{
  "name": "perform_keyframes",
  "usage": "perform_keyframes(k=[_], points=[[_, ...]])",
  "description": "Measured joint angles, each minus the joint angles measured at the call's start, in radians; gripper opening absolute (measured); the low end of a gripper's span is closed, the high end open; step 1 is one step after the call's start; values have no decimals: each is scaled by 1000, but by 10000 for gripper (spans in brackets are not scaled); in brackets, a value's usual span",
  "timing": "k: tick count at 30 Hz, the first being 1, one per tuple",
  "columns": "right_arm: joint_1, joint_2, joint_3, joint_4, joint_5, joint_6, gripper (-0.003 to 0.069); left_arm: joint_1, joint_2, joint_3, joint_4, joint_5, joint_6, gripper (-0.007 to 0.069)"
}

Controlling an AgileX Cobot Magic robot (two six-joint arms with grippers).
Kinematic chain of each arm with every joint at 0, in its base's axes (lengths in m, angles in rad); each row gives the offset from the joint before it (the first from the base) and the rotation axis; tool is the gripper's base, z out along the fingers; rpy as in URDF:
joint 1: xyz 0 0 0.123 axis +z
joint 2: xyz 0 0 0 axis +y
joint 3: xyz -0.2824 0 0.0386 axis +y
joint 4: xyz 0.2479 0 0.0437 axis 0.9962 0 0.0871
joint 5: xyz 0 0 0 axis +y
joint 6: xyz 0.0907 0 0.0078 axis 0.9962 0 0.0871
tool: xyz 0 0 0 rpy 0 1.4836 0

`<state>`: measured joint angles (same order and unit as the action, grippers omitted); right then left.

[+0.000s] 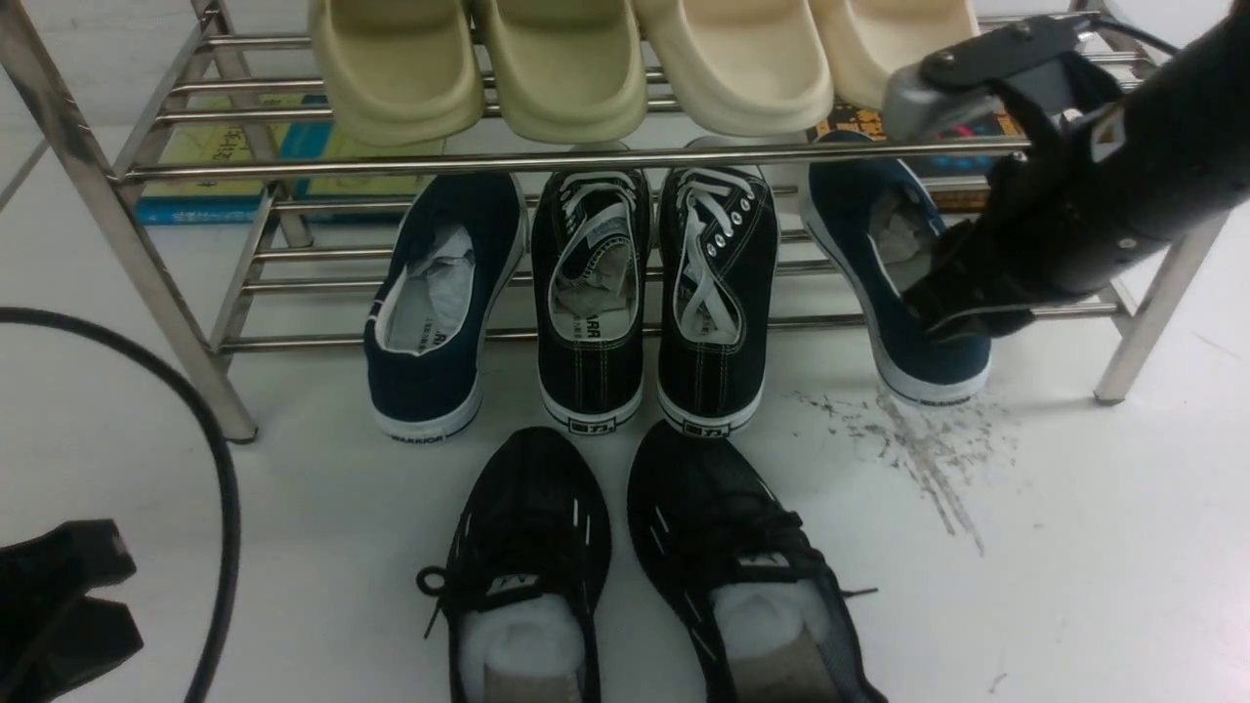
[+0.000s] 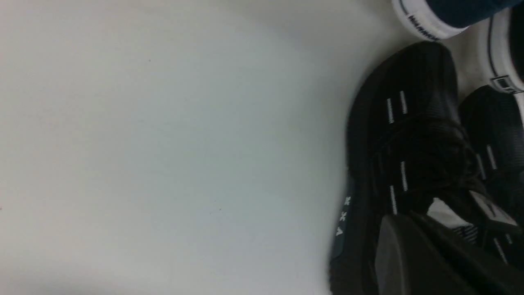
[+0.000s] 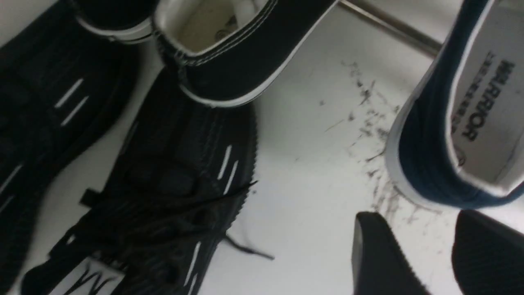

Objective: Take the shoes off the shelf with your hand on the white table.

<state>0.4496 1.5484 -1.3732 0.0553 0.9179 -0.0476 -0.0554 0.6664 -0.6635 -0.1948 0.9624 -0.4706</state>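
1 navy shoe lies just beyond the right fingers — parted.

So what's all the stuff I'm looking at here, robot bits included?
Slip-ons: 2, navy, lower tier, outer spots.
Sneakers: 2, black with white laces, lower tier, between the slip-ons.
Trainers: 2, black, on the table in front.
Slippers: 4, two olive and two cream, top tier.
Books: at least two, yellow and blue, behind the rack.
Rack: 1, steel, two tiers.
Table: 1, white, scuffed.
Cable: 1, black, left side.
Left claw: 1, black, open, near left corner.
Right claw: 1, black, open, at the right slip-on's heel.
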Motion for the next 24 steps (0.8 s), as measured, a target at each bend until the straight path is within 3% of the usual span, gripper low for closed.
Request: perform_keyframes(k=[4, 11, 18, 24], points=[[21, 68, -17, -136, -86, 101, 391, 0, 29, 0, 18, 4, 1, 62], [21, 150, -21, -220, -186, 213, 412, 0, 31, -1, 36, 4, 1, 116], [21, 219, -21, -300, -261, 324, 391, 0, 31, -1, 39, 4, 1, 143], [21, 280, -21, -442, -280, 492, 314, 0, 31, -1, 40, 4, 1, 155]])
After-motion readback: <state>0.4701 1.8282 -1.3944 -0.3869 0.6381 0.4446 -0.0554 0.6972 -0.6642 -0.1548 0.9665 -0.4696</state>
